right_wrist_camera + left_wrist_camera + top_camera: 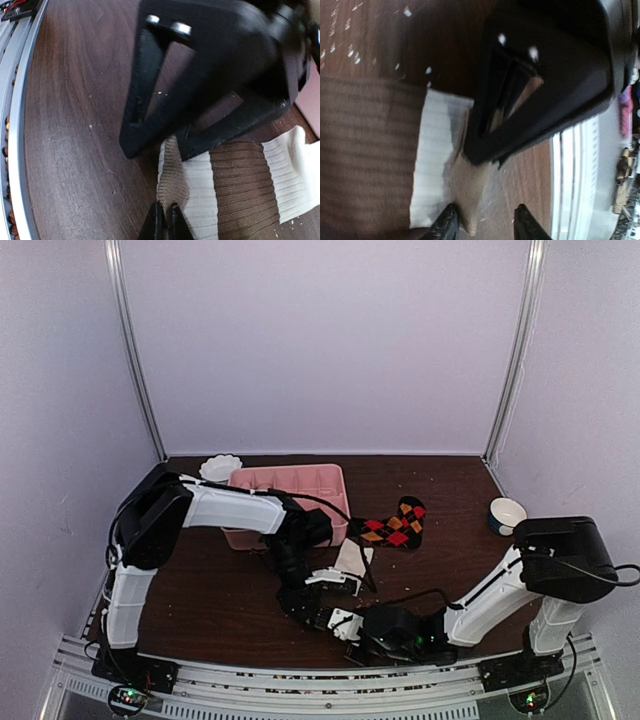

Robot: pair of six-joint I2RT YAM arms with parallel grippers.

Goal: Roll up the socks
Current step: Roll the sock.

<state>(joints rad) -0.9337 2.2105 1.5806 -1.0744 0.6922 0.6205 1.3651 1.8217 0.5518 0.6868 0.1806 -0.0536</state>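
Ribbed cream-white sock (pixel 200 200) with brown patches, flat on wood-grain table (pixel 75 125); right gripper (pixel 165 220) pinches its brown toe, left gripper (pixel 486 225) parted astride it.

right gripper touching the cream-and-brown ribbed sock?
Touching. Right wrist view shows the right gripper pinched shut on the brown edge of the cream-and-brown ribbed fabric sock.
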